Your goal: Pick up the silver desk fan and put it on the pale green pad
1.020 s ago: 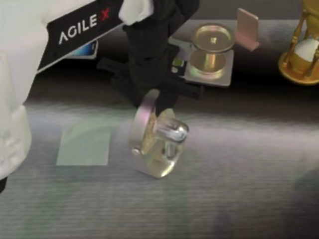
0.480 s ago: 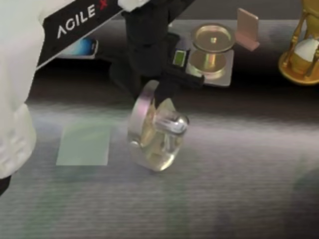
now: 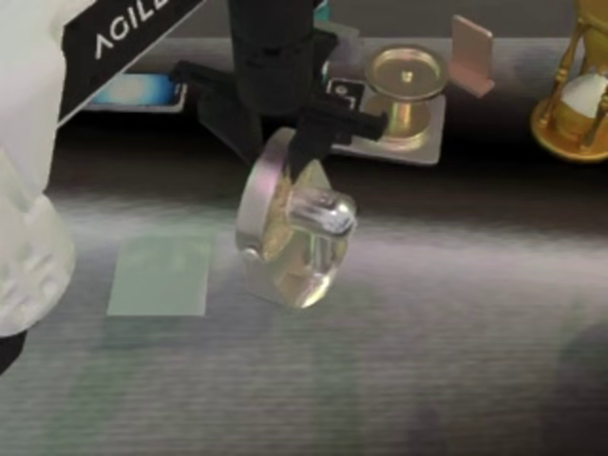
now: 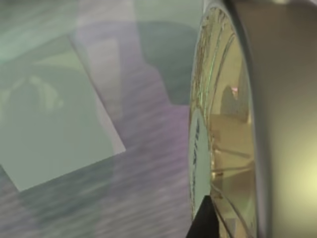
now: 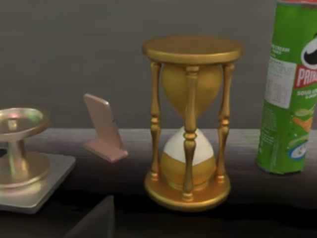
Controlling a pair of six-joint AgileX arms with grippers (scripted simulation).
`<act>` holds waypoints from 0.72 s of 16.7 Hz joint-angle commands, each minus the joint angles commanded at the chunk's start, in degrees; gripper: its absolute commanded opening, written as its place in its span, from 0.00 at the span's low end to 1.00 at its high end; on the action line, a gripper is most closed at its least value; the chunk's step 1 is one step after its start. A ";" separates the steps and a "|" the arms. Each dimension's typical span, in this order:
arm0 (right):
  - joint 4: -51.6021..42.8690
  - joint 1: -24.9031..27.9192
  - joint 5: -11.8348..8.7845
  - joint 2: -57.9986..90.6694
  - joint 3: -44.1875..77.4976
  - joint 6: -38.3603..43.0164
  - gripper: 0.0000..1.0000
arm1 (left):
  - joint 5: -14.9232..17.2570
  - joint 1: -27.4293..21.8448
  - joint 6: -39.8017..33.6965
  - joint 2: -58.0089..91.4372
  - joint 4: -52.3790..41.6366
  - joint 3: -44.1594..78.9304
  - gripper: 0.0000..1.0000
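From above, my left gripper (image 3: 285, 142) has its jaws clamped on the rim of the shiny silver desk fan with the ringed grille (image 3: 290, 233), holding it tilted, apparently lifted off the worktop (image 3: 456, 332) for carrying. The flat pale green square pad (image 3: 159, 275) lies just to its left.

In the left wrist view, the grille fills one side, the pad beside it and lower.

The right wrist view shows a golden hourglass (image 5: 190, 124); I cannot tell those jaws' state.
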 joint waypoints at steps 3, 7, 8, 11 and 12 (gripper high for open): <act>0.00 0.00 0.00 0.00 0.00 0.00 1.00 | -0.03 -0.22 -0.57 -0.31 0.14 -0.35 0.00; 0.00 0.00 0.00 0.00 0.00 0.00 1.00 | -0.06 1.24 -9.02 -1.26 0.37 -3.13 0.00; 0.00 0.00 0.00 0.00 0.00 0.00 1.00 | -0.06 1.85 -12.61 -1.77 0.58 -4.25 0.00; 0.00 0.00 0.00 0.00 0.00 0.00 1.00 | -0.08 4.17 -26.19 -4.29 1.89 -8.47 0.00; 0.00 0.00 0.00 0.00 0.00 0.00 1.00 | -0.07 5.08 -31.49 -5.48 2.59 -10.12 0.00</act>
